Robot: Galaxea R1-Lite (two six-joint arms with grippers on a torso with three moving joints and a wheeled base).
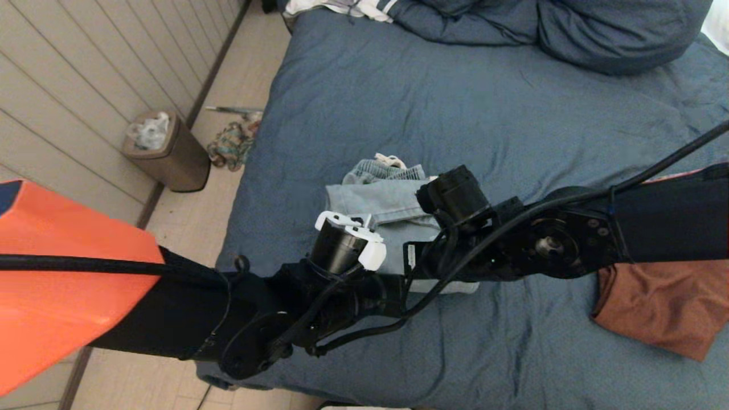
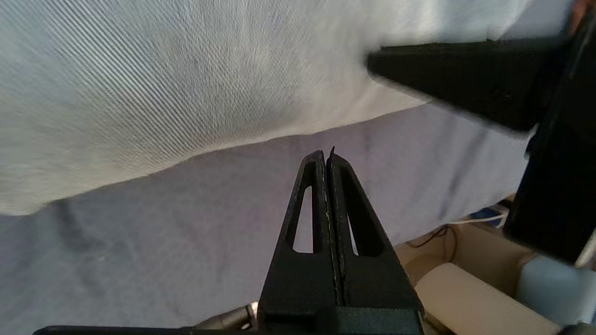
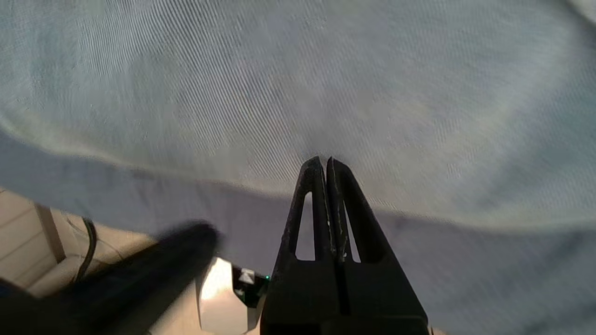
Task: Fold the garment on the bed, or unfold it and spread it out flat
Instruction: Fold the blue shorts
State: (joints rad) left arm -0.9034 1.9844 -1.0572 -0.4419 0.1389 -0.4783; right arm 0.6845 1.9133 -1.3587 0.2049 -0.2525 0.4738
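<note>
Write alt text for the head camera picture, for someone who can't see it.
Both black robot arms reach over a light blue garment lying folded on the bed, hiding its near edge. A rust-brown cloth lies at the right, blue pillows at the far end, and a bin stands on the floor at left.

One bed (image 1: 512,125) carries one light-blue garment (image 1: 376,199), one rust-brown cloth (image 1: 666,302) and two blue pillows (image 1: 615,34) at its head. Two arms reach over it, each ending in one gripper: left gripper (image 2: 327,158), right gripper (image 3: 324,163). On the floor stand one bin (image 1: 168,151) and one small heap of cloth (image 1: 230,145).
</note>
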